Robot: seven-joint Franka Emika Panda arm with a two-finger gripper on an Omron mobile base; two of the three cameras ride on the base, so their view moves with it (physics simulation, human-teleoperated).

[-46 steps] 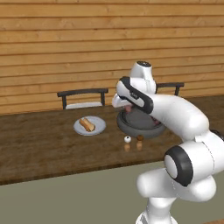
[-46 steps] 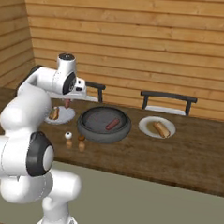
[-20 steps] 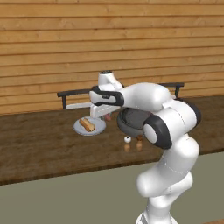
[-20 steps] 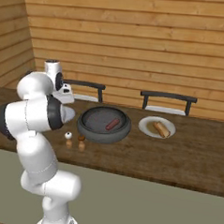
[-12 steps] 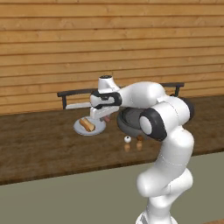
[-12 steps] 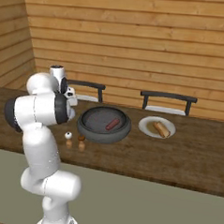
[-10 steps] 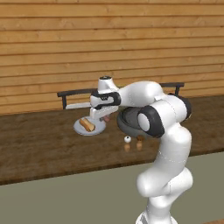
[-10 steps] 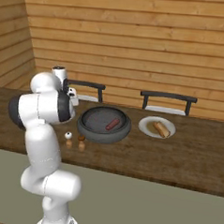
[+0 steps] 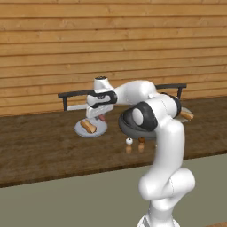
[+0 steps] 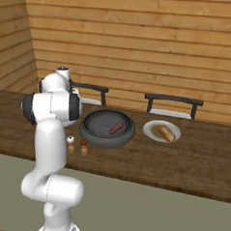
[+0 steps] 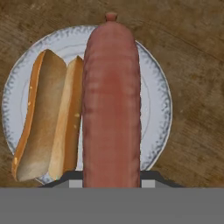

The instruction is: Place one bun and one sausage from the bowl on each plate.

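Hand view: gripper (image 9: 100,116) clasping a reddish-brown sausage (image 11: 111,103) above the light-grey plate (image 11: 157,94), best lowered beside the split bun (image 11: 46,118) before release.

A rendered kitchen or dining room in a cabin-like home. Horizontal wooden planks cover the wall (image 10: 141,36), and a long dark wood surface (image 9: 40,146) carries plates (image 10: 155,132) with buns (image 10: 166,133), a dark bowl (image 10: 94,130) and small salt and pepper shakers (image 10: 71,144). Dark chairs (image 10: 174,102) stand behind it.
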